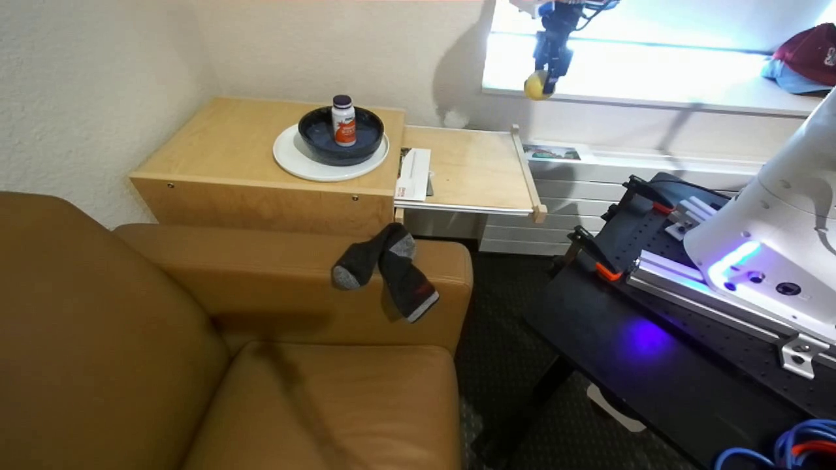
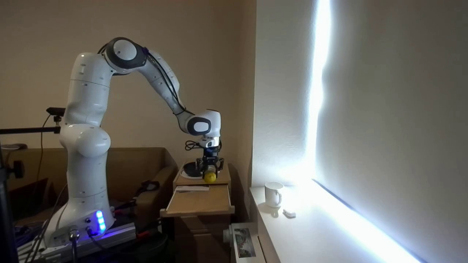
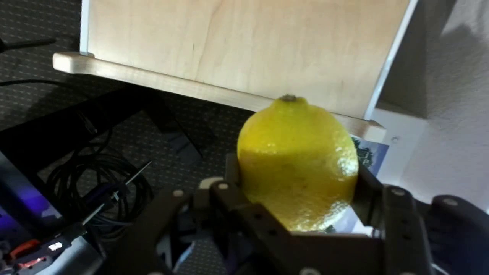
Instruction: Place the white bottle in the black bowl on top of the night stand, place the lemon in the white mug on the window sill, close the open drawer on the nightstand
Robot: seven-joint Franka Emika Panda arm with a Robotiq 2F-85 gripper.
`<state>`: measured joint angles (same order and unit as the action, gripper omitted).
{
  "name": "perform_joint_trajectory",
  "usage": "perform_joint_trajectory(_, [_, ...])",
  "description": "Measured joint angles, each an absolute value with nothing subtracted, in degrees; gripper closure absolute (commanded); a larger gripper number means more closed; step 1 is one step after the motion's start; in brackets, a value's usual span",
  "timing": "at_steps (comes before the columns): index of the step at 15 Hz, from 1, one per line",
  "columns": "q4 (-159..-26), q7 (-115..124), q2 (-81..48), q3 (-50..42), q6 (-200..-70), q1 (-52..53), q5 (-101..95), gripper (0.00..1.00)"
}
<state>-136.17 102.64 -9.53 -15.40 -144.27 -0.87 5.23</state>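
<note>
Pale walls [image 1: 339, 52] form the background, with the window sill [image 2: 310, 233] in strong light. In the corner stands the night stand [image 1: 235, 137], a light wooden cabinet with a flat top. Its top carries a white plate [image 1: 287, 155], and the black bowl [image 1: 339, 156] rests on this plate. The white bottle [image 1: 344, 124], fitted with a dark lid and an orange-red label, stands upright inside the bowl. The drawer [image 1: 477, 160] of the night stand is pulled out; a white paper [image 1: 413, 175] lies on it at the end next to the cabinet. In an exterior view, the white mug [image 2: 273, 194] stands upright on the window sill, with a small white object [image 2: 289, 213] just beside it, type not identifiable. A baseball cap [image 1: 806, 55] also lies on the sill. The gripper [image 3: 300, 179] points downward and is closed on the lemon [image 3: 298, 152], clamping it from two sides. The lemon is suspended in the air, well apart from the mug; in the wrist view it overlaps the front edge of the drawer, with its stem end toward the top. The arm [image 2: 89, 109] is mounted over a black table [image 1: 614, 346]. Beside the night stand is a brown sofa [image 1: 353, 398], with dark socks [image 1: 395, 267] draped over its armrest [image 1: 281, 261].
</note>
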Motion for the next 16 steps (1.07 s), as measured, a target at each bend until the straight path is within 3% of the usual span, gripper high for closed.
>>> perform_joint_trajectory(1, [-137.8,100.4,-6.1,-15.3,-144.6,-1.7,5.2,0.32])
perform_joint_trajectory(3, [-140.9,98.5,0.3,-14.2,-144.5,-1.8,3.7,0.32])
perform_joint_trajectory(4, [-142.2,98.5,2.7,-13.4,-144.4,-1.7,3.5,0.57])
perform_joint_trajectory(9, [-142.6,105.3,3.0,-11.5,-147.4,-4.7,-1.1,0.57])
perform_joint_trajectory(15, [-130.9,106.6,-2.2,-18.0,-146.9,-14.4,3.7,0.57])
perform_joint_trajectory(16, [-127.6,106.6,-3.9,-18.9,-145.5,-15.4,6.3,0.32])
